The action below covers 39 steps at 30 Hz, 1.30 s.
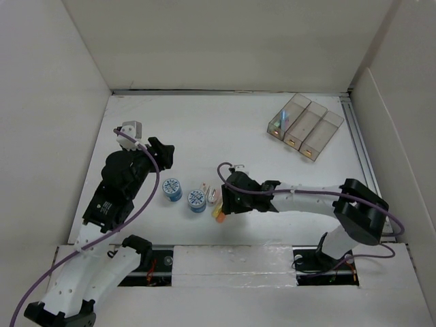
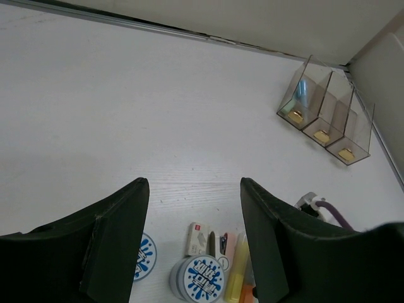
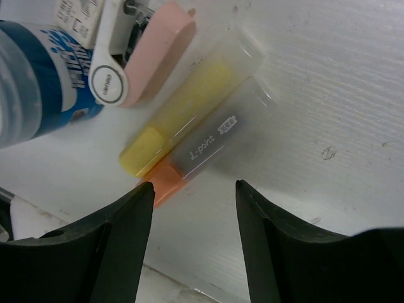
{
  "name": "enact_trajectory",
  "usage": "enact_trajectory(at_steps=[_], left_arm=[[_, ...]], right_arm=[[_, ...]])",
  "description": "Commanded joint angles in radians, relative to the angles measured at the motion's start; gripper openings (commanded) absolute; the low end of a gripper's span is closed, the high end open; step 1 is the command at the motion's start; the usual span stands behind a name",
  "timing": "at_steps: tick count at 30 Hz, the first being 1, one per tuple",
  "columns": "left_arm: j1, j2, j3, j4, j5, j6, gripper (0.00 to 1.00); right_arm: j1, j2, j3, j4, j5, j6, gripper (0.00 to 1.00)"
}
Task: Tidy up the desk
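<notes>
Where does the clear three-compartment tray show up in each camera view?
Top external: the tray sits in the upper right of the picture, set at an angle.
Left wrist: the tray is in the upper right, far beyond the fingers.
Right wrist: not in view.
Shared landmark: the right-hand blue-and-white roll appears in all three.

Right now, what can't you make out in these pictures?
Top view: highlighters mostly hidden under the right tool.
Left wrist view: blue tub cut off by the bottom edge.
Top and left wrist views: items in the tray are too small to identify.
</notes>
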Motion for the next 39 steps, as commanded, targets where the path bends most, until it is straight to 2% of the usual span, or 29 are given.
enact_trajectory(at_steps=[1, 8, 11, 16, 20, 22, 24, 26, 29, 30, 31, 33, 37, 39], left_arm=[[0.005, -0.014, -0.003, 0.048, 0.014, 0.004, 0.55], [0.005, -0.02, -0.004, 0.049, 0.021, 0.005, 0.55], [0.005, -0.02, -0.007, 0.049, 0.024, 0.002, 0.55], [0.005, -0.02, -0.006, 0.05, 0.026, 0.002, 0.55], [0.005, -0.02, -0.004, 0.051, 0.027, 0.004, 0.55], [0.005, -0.02, -0.004, 0.051, 0.027, 0.004, 0.55], [0.005, -0.02, -0.004, 0.053, 0.027, 0.004, 0.55], [0.005, -0.017, -0.006, 0.051, 0.027, 0.002, 0.55], [0.005, -0.016, -0.004, 0.049, 0.023, 0.004, 0.55], [0.005, -0.019, -0.006, 0.049, 0.021, 0.002, 0.55], [0.005, -0.019, -0.006, 0.051, 0.021, 0.002, 0.55], [0.005, -0.014, -0.008, 0.051, 0.024, 0.002, 0.55], [0.005, -0.008, -0.006, 0.054, 0.043, 0.004, 0.54], [0.005, -0.008, -0.004, 0.054, 0.047, 0.004, 0.54]], right_arm=[[0.02, 0.04, 0.035, 0.008, 0.02, 0.027, 0.6], [0.02, 0.096, 0.057, 0.024, 0.037, 0.03, 0.59], [0.02, 0.119, 0.083, -0.008, 0.1, 0.033, 0.58], [0.02, 0.146, 0.086, -0.138, 0.253, 0.044, 0.48], [-0.013, 0.091, 0.016, -0.124, 0.256, 0.066, 0.5], [-0.026, 0.073, -0.012, -0.098, 0.246, 0.069, 0.56], [-0.035, 0.079, -0.014, -0.075, 0.23, 0.061, 0.56], [-0.035, 0.105, 0.006, -0.046, 0.226, 0.049, 0.53], [-0.053, 0.145, 0.037, -0.014, 0.232, 0.043, 0.3], [-0.073, 0.137, 0.043, -0.005, 0.251, 0.044, 0.08], [-0.073, 0.137, 0.043, -0.005, 0.252, 0.044, 0.08], [-0.102, 0.081, 0.046, 0.0, 0.281, 0.029, 0.01], [-0.272, -0.047, 0.083, 0.082, 0.25, -0.057, 0.0], [-0.409, -0.055, 0.142, 0.121, 0.206, -0.1, 0.01]])
